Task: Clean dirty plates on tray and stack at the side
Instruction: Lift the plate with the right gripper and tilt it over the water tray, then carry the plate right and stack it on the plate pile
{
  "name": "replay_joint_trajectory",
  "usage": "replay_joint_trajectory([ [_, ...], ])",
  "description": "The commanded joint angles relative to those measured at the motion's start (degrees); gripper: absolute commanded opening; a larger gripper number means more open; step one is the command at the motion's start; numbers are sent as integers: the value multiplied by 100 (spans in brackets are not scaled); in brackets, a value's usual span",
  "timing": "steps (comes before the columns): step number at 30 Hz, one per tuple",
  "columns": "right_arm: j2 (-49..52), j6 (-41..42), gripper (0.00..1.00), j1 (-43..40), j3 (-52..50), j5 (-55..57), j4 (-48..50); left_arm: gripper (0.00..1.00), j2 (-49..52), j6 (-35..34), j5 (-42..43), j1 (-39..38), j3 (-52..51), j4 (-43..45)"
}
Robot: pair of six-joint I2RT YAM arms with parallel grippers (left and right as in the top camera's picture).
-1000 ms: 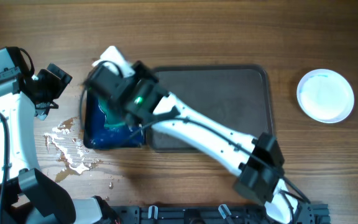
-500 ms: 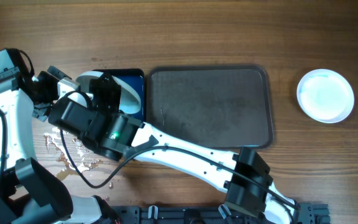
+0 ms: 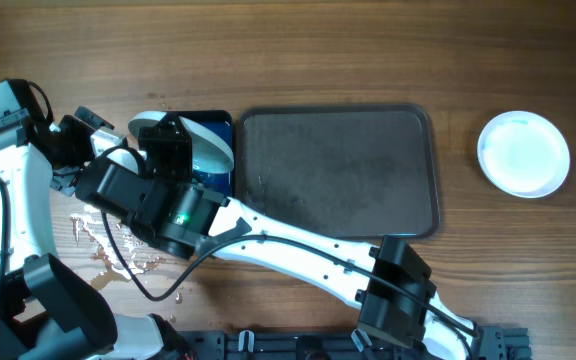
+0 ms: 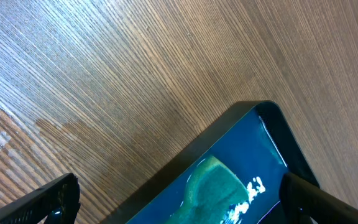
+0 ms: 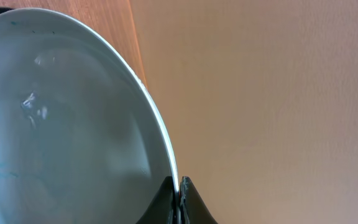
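Above blue tray (image 4: 247, 152), seemingly — right gripper (image 5: 178, 186) pinches plate (image 5: 73, 112).

Overhead looks straight down on your whole surface (image 3: 318, 50). Left wrist views the blue tray (image 4: 257, 140) closely, right wrist the plate (image 5: 61, 112) rim; overhead shares both.

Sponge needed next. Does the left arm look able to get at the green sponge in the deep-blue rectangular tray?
Probably yes: the open left fingers frame the green sponge with nothing between, though the round white plate in the right fingers hangs over the deep-blue tray.
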Motion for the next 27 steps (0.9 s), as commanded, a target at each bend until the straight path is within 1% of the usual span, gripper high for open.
replay_joint_trajectory([
  [1,55,4,5,31,118,181,33,100,50,-72,70,28,-15,-4],
  [3,57,188,5,13,118,107,-101,100,50,-72,70,28,-15,-4],
  [4,55,614,5,-11,118,-52,-258,100,50,-72,70,28,-15,-4],
  [6,55,1757,4,-114,118,-789,-815,100,50,-70,70,26,-15,-11],
  [9,52,3510,4,-426,120,-1609,-1373,100,50,-52,70,26,-15,-33],
  [10,35,3974,4,-581,120,-1888,-1510,100,50,-52,70,26,-15,-33],
  [13,-111,4581,4,-1014,153,-2549,-1845,100,50,-55,72,26,-15,-37],
  [16,-389,5123,4,-1475,275,-2968,-2258,100,50,-55,74,20,-15,-63],
  [18,-647,5477,4,-1878,282,-3563,-2452,100,50,-55,120,4,-15,-70],
  [20,-901,5853,4,-2398,282,-4557,-2675,100,50,-55,214,-28,-15,-70],
  [22,-1130,6220,4,-3123,282,-5880,-2933,100,50,-55,245,-129,-15,-72],
  [23,-1266,6391,4,-3989,282,-6975,-3217,100,50,-55,245,-315,-15,-72],
  [25,-1279,6579,4,-4564,282,-7071,-3541,100,50,-55,245,-518,-15,-72],
  [27,-1272,6594,5,-5219,256,-7069,-3958,100,52,-55,243,-750,-15,-70],
])
